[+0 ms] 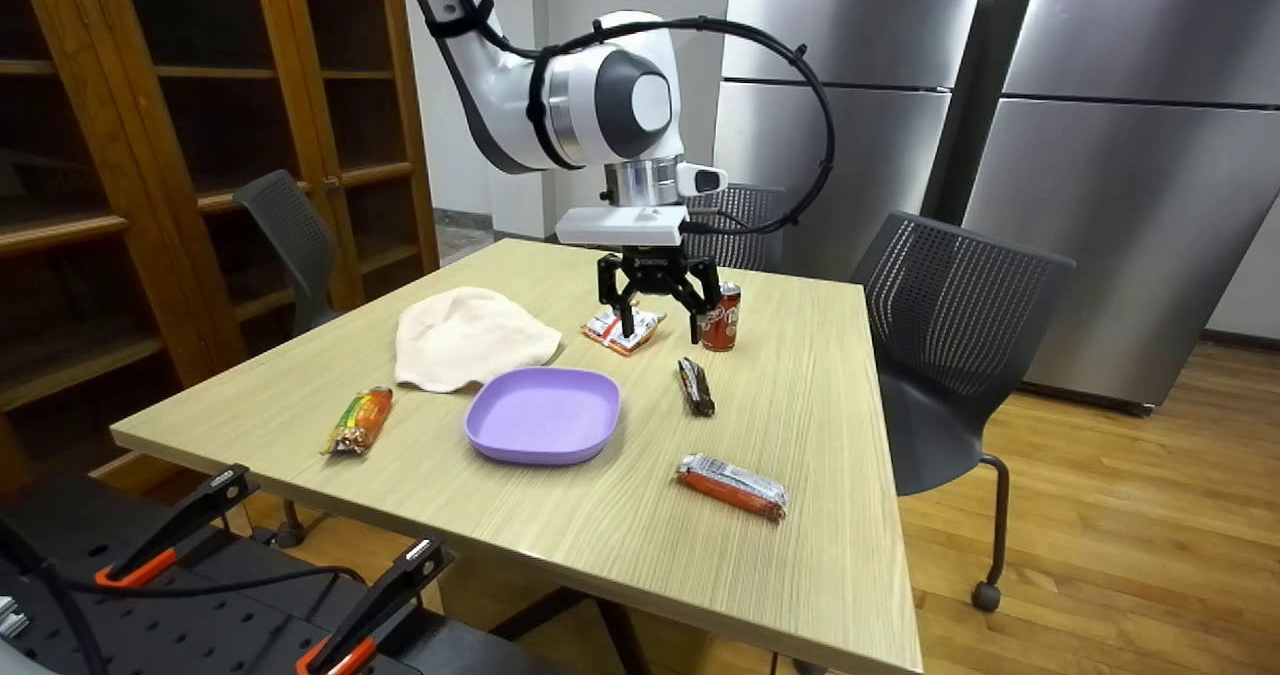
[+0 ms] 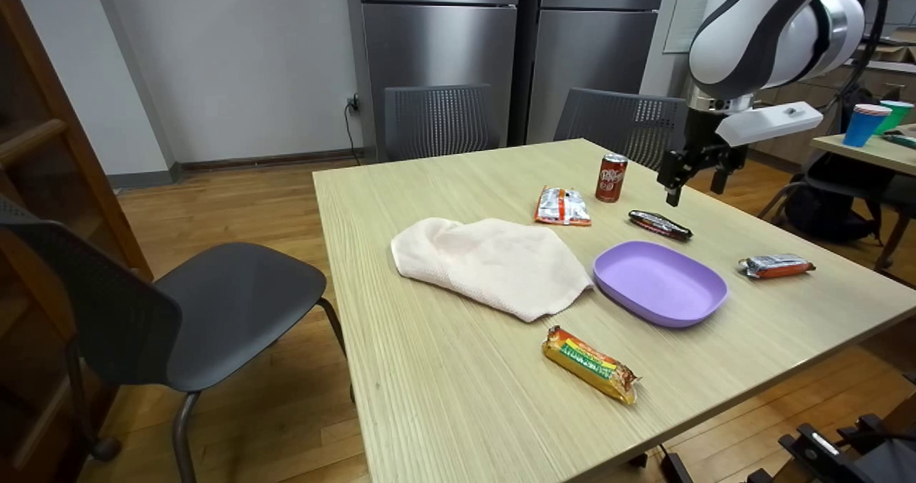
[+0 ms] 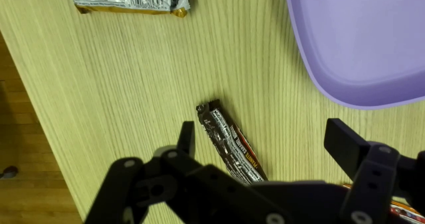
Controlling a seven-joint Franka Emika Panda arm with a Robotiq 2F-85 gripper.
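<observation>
My gripper (image 1: 661,329) is open and empty above the table; it also shows in an exterior view (image 2: 695,191) and the wrist view (image 3: 260,134). The nearest thing is a dark brown candy bar (image 3: 229,141), lying between and below the fingers, closer to the left finger in the wrist view. No finger appears to touch it, and the gripper body hides its lower end there. The bar shows in both exterior views (image 1: 696,387) (image 2: 660,225). A purple plate (image 1: 543,415) lies beside it, bare inside; the wrist view shows its corner (image 3: 365,35).
A silver-and-orange bar (image 1: 733,485) lies near the table edge. A red soda can (image 2: 611,177) stands behind the brown bar, near a white-and-orange packet (image 2: 562,206). A cream cloth (image 2: 494,265) and a yellow-wrapped bar (image 2: 590,365) lie by the plate. Chairs (image 1: 960,355) surround the table.
</observation>
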